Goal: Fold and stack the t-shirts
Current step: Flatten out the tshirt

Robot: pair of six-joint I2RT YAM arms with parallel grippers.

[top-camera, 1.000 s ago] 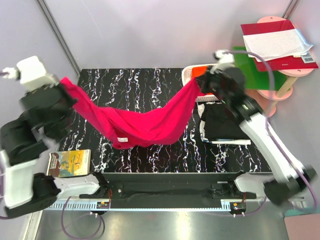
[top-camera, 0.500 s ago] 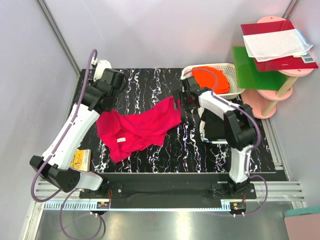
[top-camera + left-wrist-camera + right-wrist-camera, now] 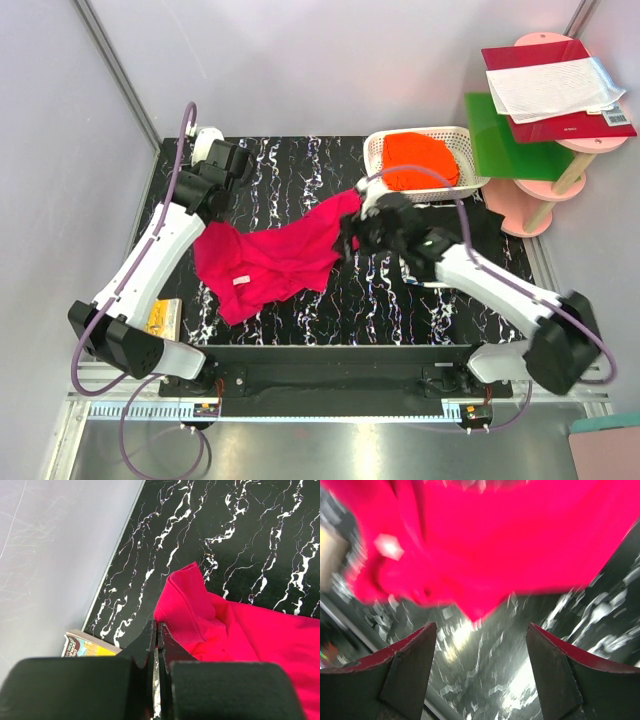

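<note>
**Magenta t-shirt (image 3: 275, 260) being spread out, ahead of the first fold.**
The shirt is seen crumpled at the centre of the desk (image 3: 300, 160). Its left edge appears pinched in the closed left gripper (image 3: 157, 630). The right gripper (image 3: 481, 626) is held wide and empty over the right edge. Flattening is judged unfinished, so a fresh grip on the right corner and an outward pull are called for.

Surface (image 3: 300, 170): black, white-veined marble look. Walls (image 3: 300, 60) pale lilac, evenly lit. Pink tiered side table (image 3: 525, 218) at right, green board (image 3: 495, 130) beside it. Metal floor (image 3: 350, 450) in front.
</note>
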